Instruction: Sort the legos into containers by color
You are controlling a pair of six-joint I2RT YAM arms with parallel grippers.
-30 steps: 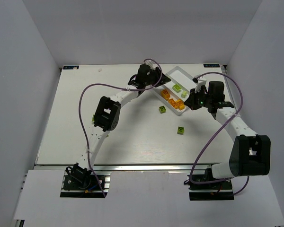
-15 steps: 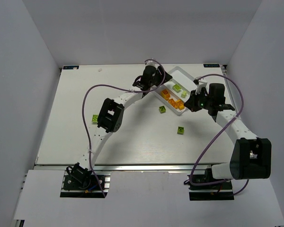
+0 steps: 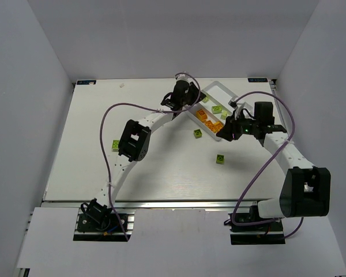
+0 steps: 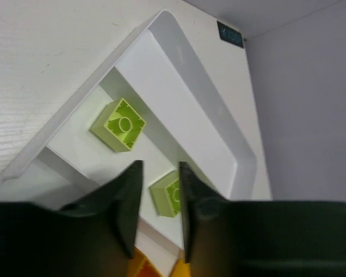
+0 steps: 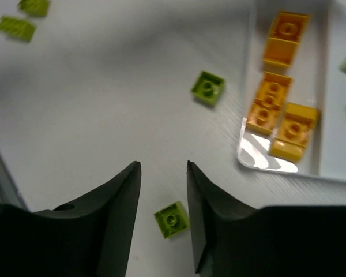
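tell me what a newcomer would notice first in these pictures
The orange bricks bunched in one lane of the white tray, toward the far right of the table. Then two green bricks lying loose beside it. The left gripper hangs over the tray's green lane, the right gripper over a loose one.

White wood-grain table (image 3: pixel 86 161), plain pale grey walls (image 3: pixel 161 34) on three sides, metal rail (image 3: pixel 179 203) along near edge, even light

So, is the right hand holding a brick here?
No, the right hand has its fingers apart with nothing gripped, and the nearest green brick lies loose on the table below it.
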